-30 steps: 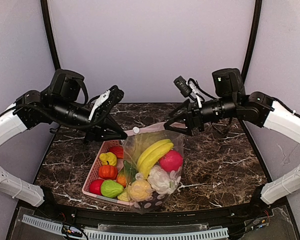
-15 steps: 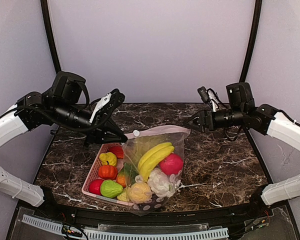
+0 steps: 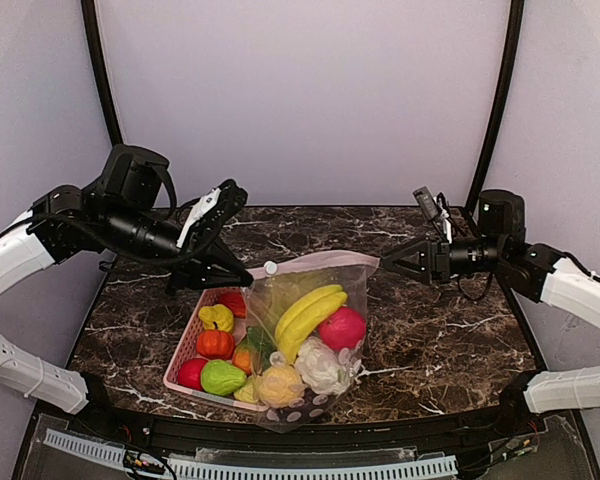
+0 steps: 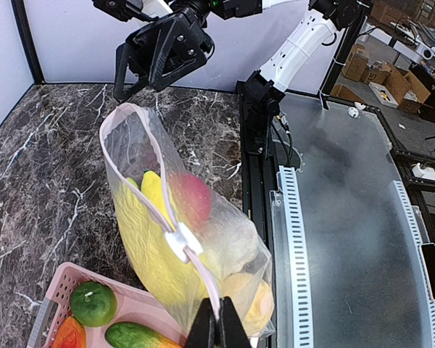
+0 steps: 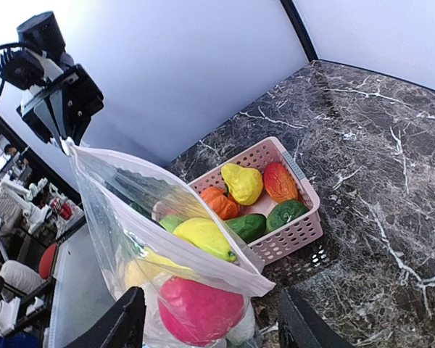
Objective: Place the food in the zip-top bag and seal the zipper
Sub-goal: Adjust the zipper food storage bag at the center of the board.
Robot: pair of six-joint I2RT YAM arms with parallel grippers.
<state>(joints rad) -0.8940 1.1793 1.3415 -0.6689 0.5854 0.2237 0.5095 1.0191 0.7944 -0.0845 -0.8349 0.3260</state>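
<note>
Item 1 – the clear, floppy zip-top bag [image 3: 280,292] printed with white dots stands upright at the centre of the top view, on the dark marble tabletop [image 3: 435,335]. Its lower left side overlaps the pink slatted plastic basket [image 3: 183,352].

Item 2 – contents seen through the film: a yellow plastic banana [image 3: 310,308], a red round fruit [image 3: 342,325], a white cauliflower [image 3: 323,363] and a yellow-orange ball [image 3: 280,381] at the bottom.

Item 3 – the pale pinkish zipper strip [image 3: 325,259] runs along the top edge. In the left wrist view a white slider [image 4: 180,243] sits partway along it. From the slider down to the bottom of the frame the strip is one closed line; above it the strip parts into a loop and the mouth gapes.

Item 4 – the left gripper [image 3: 246,274] is at the upper left corner of the bag. Its jaws are pressed together, pinching the zipper strip at the bottom centre of its own view.

Item 5 – the right gripper [image 3: 390,263] is in the air, just right of the bag's upper right corner and not touching it. Its jaws are spread wide (both fingers [image 5: 127,328] sit far apart at the bottom of its view) and hold nothing.

Item 6 – the basket holds a yellow pepper-shaped piece [image 3: 217,317], an orange pumpkin-shaped piece [image 3: 216,343], a red piece [image 3: 191,373] and a green piece [image 3: 224,377].
</note>
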